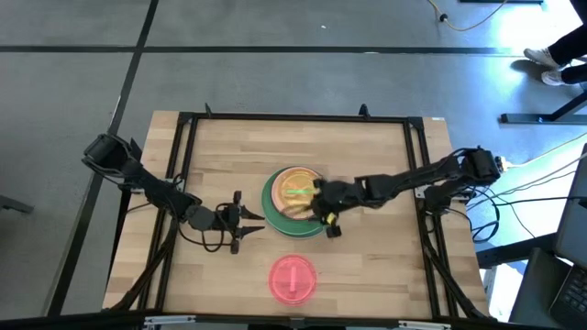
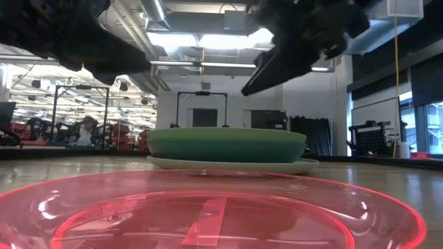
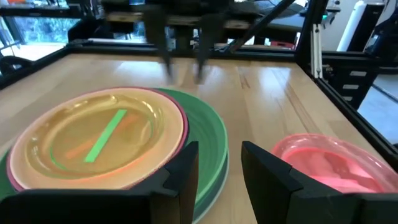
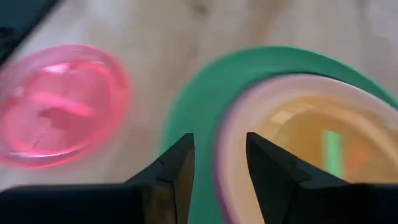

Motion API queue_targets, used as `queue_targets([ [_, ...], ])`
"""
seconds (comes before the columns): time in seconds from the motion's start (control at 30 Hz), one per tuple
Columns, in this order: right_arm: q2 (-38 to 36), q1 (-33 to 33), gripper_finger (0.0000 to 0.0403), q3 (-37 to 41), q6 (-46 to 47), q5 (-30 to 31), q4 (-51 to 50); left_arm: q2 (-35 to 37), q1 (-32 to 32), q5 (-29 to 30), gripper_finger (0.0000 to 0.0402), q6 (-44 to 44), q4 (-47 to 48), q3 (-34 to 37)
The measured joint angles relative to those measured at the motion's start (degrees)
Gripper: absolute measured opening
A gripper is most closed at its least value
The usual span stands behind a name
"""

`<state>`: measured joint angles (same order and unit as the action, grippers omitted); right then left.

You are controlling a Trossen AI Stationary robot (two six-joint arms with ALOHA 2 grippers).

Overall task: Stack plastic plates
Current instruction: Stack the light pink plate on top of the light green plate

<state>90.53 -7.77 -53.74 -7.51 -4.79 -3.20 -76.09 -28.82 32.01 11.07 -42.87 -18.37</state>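
A stack of plates (image 1: pixel 293 203) stands at the table's middle, with an orange translucent plate (image 3: pixel 93 140) on top, a pink-rimmed one under it and a large green plate (image 3: pixel 211 140) lower down. In the low view the green plate (image 2: pixel 227 144) rests on a pale plate (image 2: pixel 235 164). A pink translucent plate (image 1: pixel 293 279) lies alone near the front edge. My right gripper (image 1: pixel 326 223) is open and empty, raised over the stack's near right rim (image 4: pixel 217 162). My left gripper (image 1: pixel 252 223) is open and empty, just left of the stack (image 3: pixel 217 168).
A black frame (image 1: pixel 183 119) runs round the wooden table top. Bare wood lies at the far side and at both front corners. A person's feet (image 1: pixel 555 64) show on the floor beyond the far right corner.
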Motion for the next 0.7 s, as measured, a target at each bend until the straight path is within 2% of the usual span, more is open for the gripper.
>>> queue_targets([
  [0.37,0.6,-10.8,0.0138,1.0,-0.2,-1.1,1.1,-0.6,0.0,0.0,0.0115,2.9,-0.9,0.0],
  [0.57,4.1,-14.1,0.0138,1.0,-0.1,-1.9,3.8,-0.6,-0.5,0.0,0.0115,5.9,-0.7,0.0],
  [0.7,8.3,-14.5,0.0138,1.0,5.4,-1.7,7.9,-0.6,-0.5,0.2,0.0115,10.3,0.1,0.0],
])
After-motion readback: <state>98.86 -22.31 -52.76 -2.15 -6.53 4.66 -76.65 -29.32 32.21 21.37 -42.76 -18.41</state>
